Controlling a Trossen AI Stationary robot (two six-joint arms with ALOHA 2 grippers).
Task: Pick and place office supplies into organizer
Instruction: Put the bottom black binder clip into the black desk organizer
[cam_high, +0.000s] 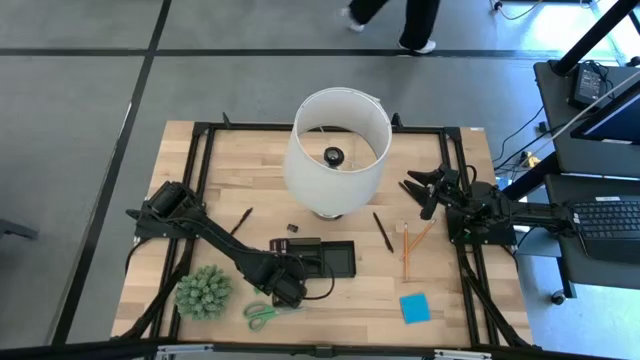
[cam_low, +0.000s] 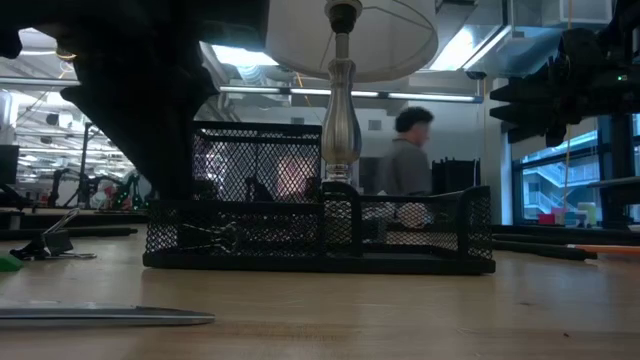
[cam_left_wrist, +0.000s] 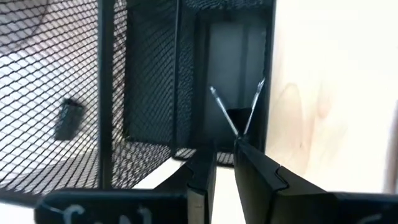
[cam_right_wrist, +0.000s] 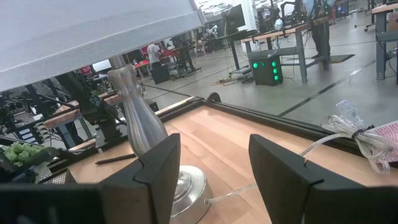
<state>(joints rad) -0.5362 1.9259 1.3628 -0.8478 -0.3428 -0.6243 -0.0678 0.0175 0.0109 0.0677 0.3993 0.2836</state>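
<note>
Working with the left hand (cam_high: 288, 290) at the left end of the low black mesh organizer tray (cam_high: 345, 272), near the front of the pale wooden counter (cam_high: 200, 160). Showing its dark fingers (cam_left_wrist: 202, 180) parted by only a narrow slit, with nothing between them: released, by the look of it. Looking straight down that hand at a small black binder clip with silver wire handles (cam_left_wrist: 238, 119), lying inside the tray just beyond the fingertips. Judging that clip as delivered.

Holding the right hand (cam_high: 420, 192) half open and empty above the counter's right side, beside the big white lampshade (cam_high: 335, 150) — waiting, not working.

Counting only that one clip as visibly inside the tray, so putting the job at an early stage. Leaving plenty out on the counter:
- green-handled scissors (cam_high: 262, 316) just in front of the tray, beside the spiky green plant ball (cam_high: 203, 292)
- a blue square sticky-note pad (cam_high: 414, 307) towards the front right
- two orange pencils (cam_high: 407, 255) and a thin dark pen (cam_high: 383, 231) right of the tray
- a second dark pen (cam_high: 242, 221) and a tiny dark clip (cam_high: 292, 229) behind the tray

Expecting lifting clear and picking another of these to be next — likely something close by.
</note>
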